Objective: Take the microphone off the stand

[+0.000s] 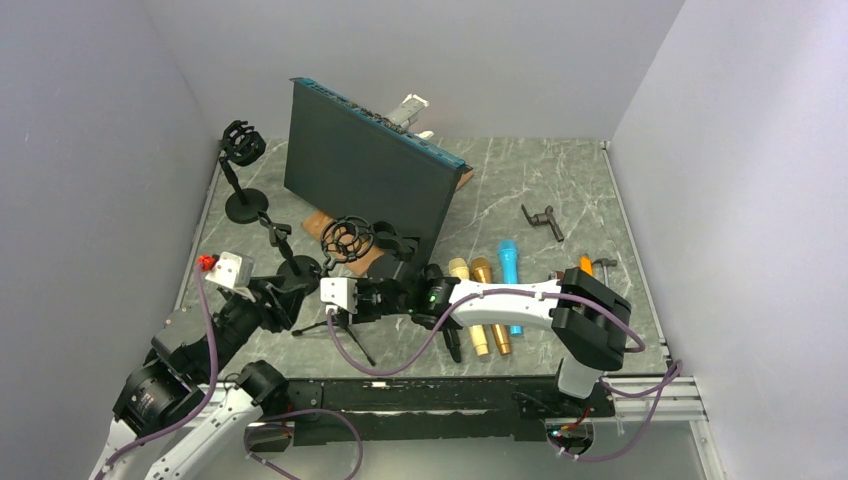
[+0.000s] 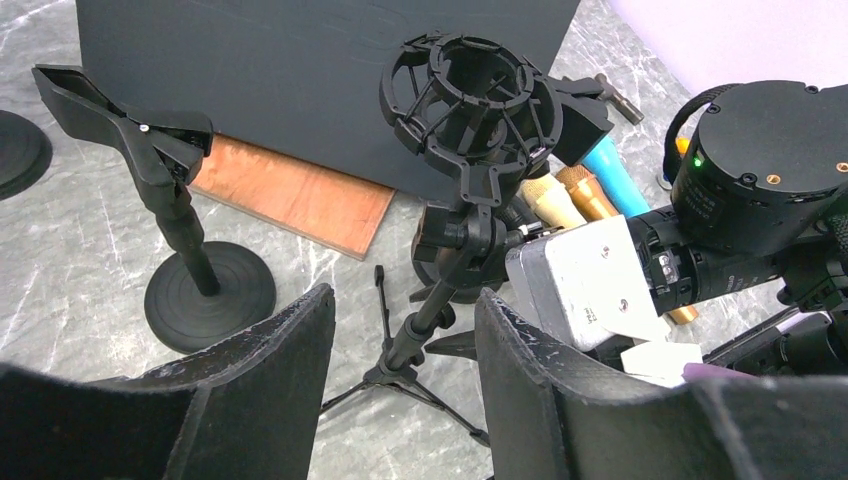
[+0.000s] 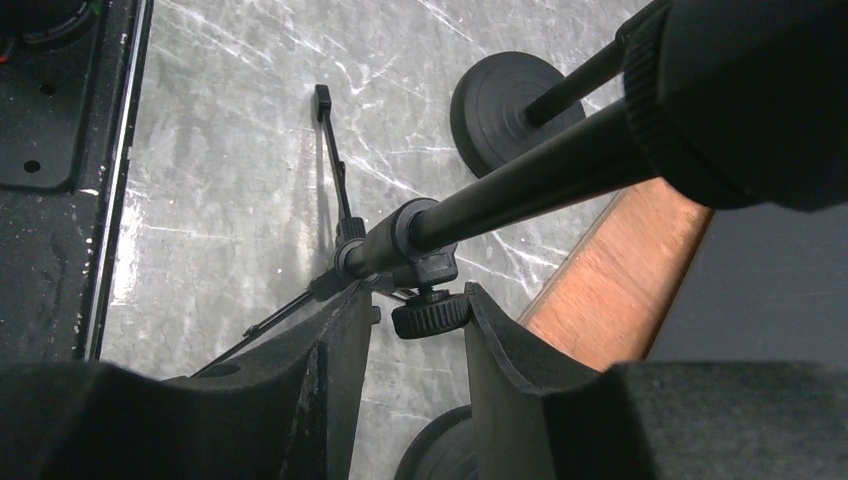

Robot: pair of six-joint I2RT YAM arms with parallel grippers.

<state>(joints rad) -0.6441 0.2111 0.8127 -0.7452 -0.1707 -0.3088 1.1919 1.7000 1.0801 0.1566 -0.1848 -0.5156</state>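
Right hand is narrowed around the tripod stand low on its pole, one pad each side of the clamp knob. The right pad looks to be touching the knob, the left pad is just beside it, and I cannot tell whether it really clamps. Left hand is about half open and holds nothing, with the pole showing in the gap just ahead and neither pad touching it. Going up the pole from both hands, the shock mount sits at the top, ring tilted. The dark body poking out of its far side is part of the mount, not a microphone. Key relation: from the left hand the mount lies above and to the right, well up the pole. No microphone runs through the ring. Judgement: both hands are near the stand, but the right one is taken up at the knob and best placed to brace. That leaves the left as the free one, and it would need to rise to mount height and come in along the ring's axis. Loose microphones on the surface by the right arm are not the target.
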